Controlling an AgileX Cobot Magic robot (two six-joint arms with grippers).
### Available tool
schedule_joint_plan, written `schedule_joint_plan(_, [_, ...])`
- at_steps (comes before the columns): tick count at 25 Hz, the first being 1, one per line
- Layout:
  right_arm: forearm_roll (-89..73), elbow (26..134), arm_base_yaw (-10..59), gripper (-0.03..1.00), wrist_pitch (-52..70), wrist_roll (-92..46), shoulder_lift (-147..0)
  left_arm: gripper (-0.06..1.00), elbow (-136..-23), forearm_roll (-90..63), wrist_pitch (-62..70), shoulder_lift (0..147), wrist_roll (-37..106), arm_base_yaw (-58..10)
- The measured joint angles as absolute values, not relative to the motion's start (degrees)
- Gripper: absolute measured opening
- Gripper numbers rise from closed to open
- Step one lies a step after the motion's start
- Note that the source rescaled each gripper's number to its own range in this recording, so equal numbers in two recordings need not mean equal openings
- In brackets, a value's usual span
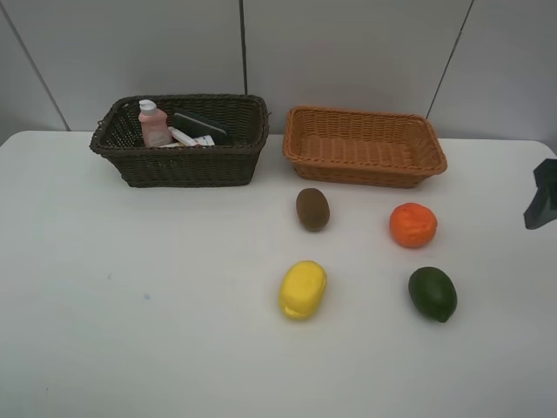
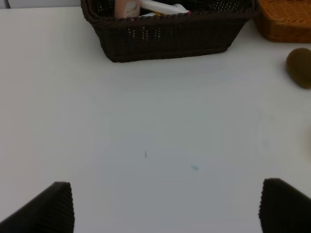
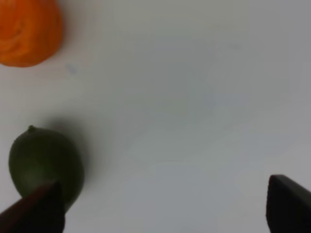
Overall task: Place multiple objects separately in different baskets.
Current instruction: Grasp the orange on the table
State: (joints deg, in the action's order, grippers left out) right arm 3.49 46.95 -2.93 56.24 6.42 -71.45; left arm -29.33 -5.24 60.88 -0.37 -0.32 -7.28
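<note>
While the right hand [image 3: 165,208] hangs wide open with the avocado [image 3: 43,162] by one finger, the left hand [image 2: 165,208] gapes wide, dark brown basket [image 2: 165,41] well ahead.

A dark brown basket [image 1: 183,170] and an orange-tan basket [image 1: 365,165] were seen, both woven. A brown kiwi [image 1: 312,209], orange [image 1: 412,225], yellow lemon [image 1: 303,289] and dark green avocado [image 1: 432,293] were shown. A pink bottle [image 1: 155,131] was seemingly capped white.

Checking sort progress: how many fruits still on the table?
4, on the table before the orange-tan basket: kiwi and orange nearer it, lemon and avocado farther out. The dark basket's interior is partly hidden.
</note>
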Motion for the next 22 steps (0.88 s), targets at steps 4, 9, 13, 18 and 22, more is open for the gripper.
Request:
schedule_joint_plan(4, [-1.5,47.5,-2.9,0.96,56.4,1.1,-75.8,1.00,-29.3,-5.2,60.9,-0.4,0.0,-7.3])
schedule_joint_plan(9, [-6.4,47.7,-2.9,0.96,54.8,-2.3,-80.4,1.00,-29.3,-5.2,60.9,-0.4,0.0,-7.3])
schedule_joint_plan(13, [-8.4,47.7,-0.5,0.96,51.9,-4.2,-84.1,1.00,-29.3,-5.2,60.9,-0.4,0.0,-7.3])
schedule_joint_plan(18, [-8.6,51.8,6.0,0.96,50.2,-4.8,-90.3,1.00,-29.3,-5.2,60.9,-0.4,0.0,-7.3])
schedule_joint_plan(22, [-8.2,58.5,8.4,0.96,49.9,-5.0,-96.8,1.00,-29.3,-5.2,60.9,-0.4,0.0,-7.3])
